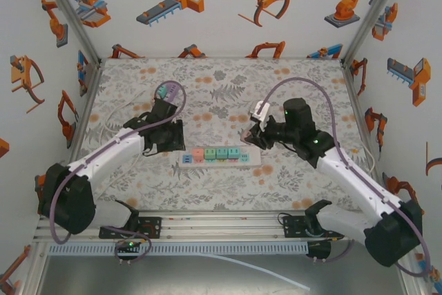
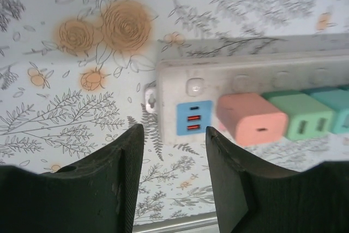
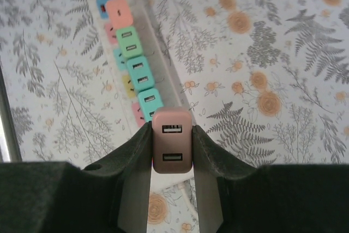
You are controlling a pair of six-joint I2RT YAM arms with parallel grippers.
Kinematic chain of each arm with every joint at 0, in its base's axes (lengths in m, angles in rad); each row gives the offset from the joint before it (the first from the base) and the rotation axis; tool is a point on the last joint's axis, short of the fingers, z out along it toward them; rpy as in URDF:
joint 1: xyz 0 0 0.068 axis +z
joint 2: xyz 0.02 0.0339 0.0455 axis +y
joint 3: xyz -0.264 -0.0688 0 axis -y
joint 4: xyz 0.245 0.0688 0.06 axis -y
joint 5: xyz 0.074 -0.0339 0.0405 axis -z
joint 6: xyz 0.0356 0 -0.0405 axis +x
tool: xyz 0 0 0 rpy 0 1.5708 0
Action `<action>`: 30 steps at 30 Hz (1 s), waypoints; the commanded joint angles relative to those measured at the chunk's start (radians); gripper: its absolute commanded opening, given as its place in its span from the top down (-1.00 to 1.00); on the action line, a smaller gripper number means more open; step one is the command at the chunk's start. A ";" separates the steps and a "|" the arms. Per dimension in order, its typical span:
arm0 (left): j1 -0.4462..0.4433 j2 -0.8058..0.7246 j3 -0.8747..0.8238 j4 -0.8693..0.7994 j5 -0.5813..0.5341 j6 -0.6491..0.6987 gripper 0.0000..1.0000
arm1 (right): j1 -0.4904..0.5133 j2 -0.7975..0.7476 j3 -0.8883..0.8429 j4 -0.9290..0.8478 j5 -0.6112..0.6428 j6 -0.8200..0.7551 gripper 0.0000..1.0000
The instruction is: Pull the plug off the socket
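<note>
At the right end of the power strip [image 1: 185, 159] my right gripper [image 3: 172, 132] clamps the pink plug [image 3: 172, 148]; my left gripper [image 2: 173, 135] stands parted, gripping nothing; unpinned, the strip still lies flat on the table.

Pastel plugs on a white strip, over a flowered cloth.

We see a dusty-pink plug [image 3: 172, 147] with grey ports. The strip [image 2: 245, 69] is off-white and carries a salmon plug [image 2: 251, 118], a mint-green plug [image 2: 300, 115], two teal plugs [image 3: 140, 73], and a blue panel [image 2: 193, 118] with red ports. The cloth [image 1: 228, 88] is white with grey ferns and orange blooms. The walls [image 1: 221, 25] are white with orange-and-grey robot drawings. The arms [image 1: 352, 177] are white and black, and the cables [image 1: 311, 88] lilac.
</note>
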 commanded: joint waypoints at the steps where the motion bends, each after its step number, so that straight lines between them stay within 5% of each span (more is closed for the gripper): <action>1: 0.000 -0.097 0.040 -0.014 0.115 0.083 0.02 | -0.001 -0.067 -0.023 0.070 0.144 0.421 0.67; 6: -0.017 -0.233 0.019 0.086 0.376 0.174 -0.06 | -0.001 -0.146 -0.024 -0.030 0.220 0.781 0.69; 15: -0.158 -0.444 -0.041 0.141 0.644 0.479 -0.45 | 0.000 -0.340 -0.135 -0.183 0.340 1.089 0.70; 24: -0.275 -0.538 -0.113 0.142 0.706 0.677 -0.96 | 0.000 -0.579 -0.365 -0.256 0.445 1.225 0.74; 30: -0.327 -0.527 -0.125 0.142 0.652 0.746 -0.94 | 0.000 -0.606 -0.528 -0.104 0.429 1.283 0.77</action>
